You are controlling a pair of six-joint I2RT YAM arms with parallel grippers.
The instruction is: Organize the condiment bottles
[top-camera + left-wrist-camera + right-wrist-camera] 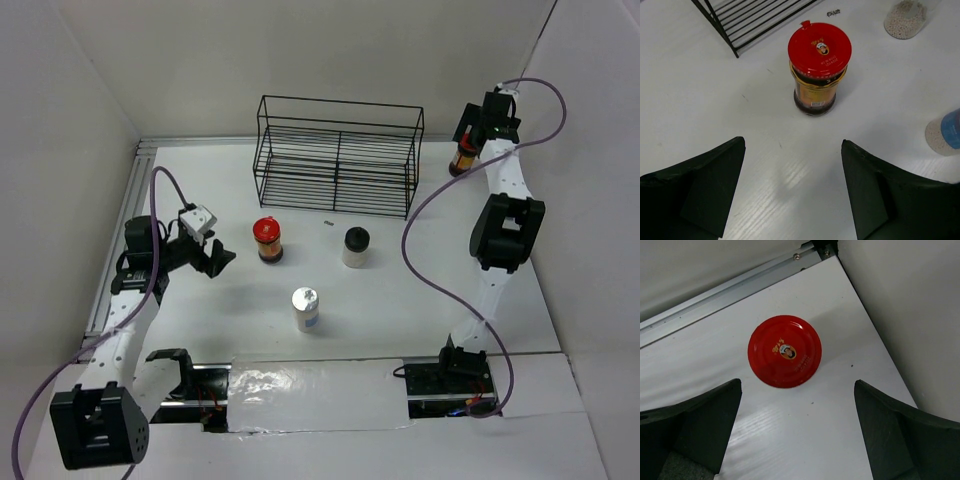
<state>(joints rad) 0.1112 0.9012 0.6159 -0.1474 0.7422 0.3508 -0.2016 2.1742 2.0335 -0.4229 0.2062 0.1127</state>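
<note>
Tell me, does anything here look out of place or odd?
One red-lidded jar stands alone in the far right corner, away from the other red-lidded jar, the black-capped bottle and the silver-capped bottle before the wire rack. A tiny dark speck lies by the rack. Nothing looks spilled.

Red lid, yellow label, dark brown body: front jar (pixel 819 70), before the black wire rack (pixel 338 155). Red lid: side jar (pixel 785 351), right of it. White black-capped bottle (pixel 356 247); white, blue-labelled silver-capped bottle (pixel 305 309).

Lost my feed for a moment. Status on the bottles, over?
Left gripper open, facing red-lidded jar. Right gripper open above second jar, far right corner. Black-capped bottle, silver-capped bottle on table; rack unfilled. Nothing blocking.
</note>
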